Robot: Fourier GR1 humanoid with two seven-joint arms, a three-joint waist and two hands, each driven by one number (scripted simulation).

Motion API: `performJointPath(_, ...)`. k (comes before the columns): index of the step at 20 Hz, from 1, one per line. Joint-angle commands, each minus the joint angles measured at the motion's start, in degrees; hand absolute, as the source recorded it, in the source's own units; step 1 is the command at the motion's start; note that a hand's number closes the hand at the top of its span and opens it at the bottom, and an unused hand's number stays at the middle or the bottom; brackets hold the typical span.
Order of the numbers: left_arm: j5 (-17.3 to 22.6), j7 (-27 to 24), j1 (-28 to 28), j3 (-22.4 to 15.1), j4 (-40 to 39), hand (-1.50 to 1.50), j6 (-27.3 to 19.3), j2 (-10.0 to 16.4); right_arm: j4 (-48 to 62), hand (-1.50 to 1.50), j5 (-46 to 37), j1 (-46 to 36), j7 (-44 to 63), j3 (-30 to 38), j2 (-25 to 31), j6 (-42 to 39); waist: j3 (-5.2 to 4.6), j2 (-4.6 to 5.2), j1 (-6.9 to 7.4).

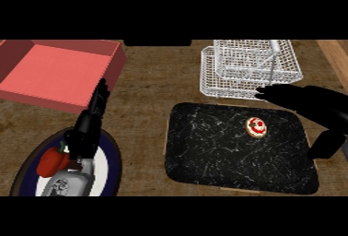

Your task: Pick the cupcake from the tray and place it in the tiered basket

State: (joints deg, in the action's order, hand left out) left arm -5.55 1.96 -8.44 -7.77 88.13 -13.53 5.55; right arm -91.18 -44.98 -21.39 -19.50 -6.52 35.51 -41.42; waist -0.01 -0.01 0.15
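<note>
Head view: cupcake (256, 127) sits upright on the tray (217, 152), right of frame centre, icing up. It reads round from above, so no long axis and any approach angle works. Right hand (306, 99) hangs spread at the tray's upper right edge, fingers and thumb apart, holding nothing; looks staged for a grasp. Basket (231, 87) is just above the tray. Left hand (88, 129) rests open at lower left over the plate (115, 161).

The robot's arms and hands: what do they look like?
The left hand is black, with slim fingers. Behind it, the left forearm is a rounded light-grey shell with dark markings. The right hand is black too, smooth and bulkier-looking; its forearm does not show.
</note>
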Motion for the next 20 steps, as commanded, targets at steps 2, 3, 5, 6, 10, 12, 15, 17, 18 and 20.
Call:
performJointPath(2,1.2,2.5,0.3,1.5,2.9,0.0,2.5,1.0,-1.6,-1.5,-0.9,0.0,0.6,-1.2,-2.4,-4.5,0.0,-0.04,0.0)
performJointPath(3,0.7,3.4,0.7,2.0,4.6,0.0,3.3,2.4,-2.0,-1.5,-2.0,3.2,-1.5,-0.9,-1.3,-1.9,0.01,-0.05,-0.07)
performJointPath(5,-0.8,3.8,-2.7,1.4,1.5,0.0,1.1,-0.4,0.9,-1.5,-1.4,-2.7,1.8,-0.7,-3.8,-5.5,0.0,0.01,0.03)
performJointPath(6,-1.4,1.6,0.0,0.2,2.3,0.0,0.8,-1.3,4.6,-1.5,-4.5,-2.4,-0.7,-3.1,-4.6,-0.3,0.01,0.04,0.2)
performJointPath(10,-1.2,2.9,-0.8,2.4,1.5,0.0,1.2,-0.5,10.3,-1.5,-6.9,-2.2,-4.3,-3.3,-3.9,2.5,0.02,0.08,0.18)
performJointPath(12,-2.1,1.9,0.8,1.4,2.1,0.0,1.0,-1.7,9.5,-1.5,-7.7,-3.1,-3.1,-2.7,-5.7,1.4,0.01,0.04,0.12)
performJointPath(15,-5.4,0.6,1.3,-1.8,1.5,0.0,-1.6,-4.8,7.3,-1.5,-7.9,-3.1,-0.6,-3.3,-7.1,-1.3,0.01,0.01,0.0)
performJointPath(17,-3.7,3.8,2.8,-0.3,6.0,0.0,0.5,-3.0,5.5,-1.5,-8.5,1.0,-1.0,-3.2,-8.3,1.2,0.02,-0.05,-0.02)
performJointPath(18,-2.8,-1.8,2.4,0.7,1.0,0.0,1.6,-3.2,10.0,-1.5,-9.3,-2.1,-3.7,-2.1,-7.3,1.8,0.01,0.02,0.04)
performJointPath(20,-0.8,-2.5,-2.9,4.5,-5.0,0.0,3.5,-1.3,7.5,-1.5,-10.4,3.4,-2.6,-5.0,-9.6,6.2,0.01,0.11,-0.32)
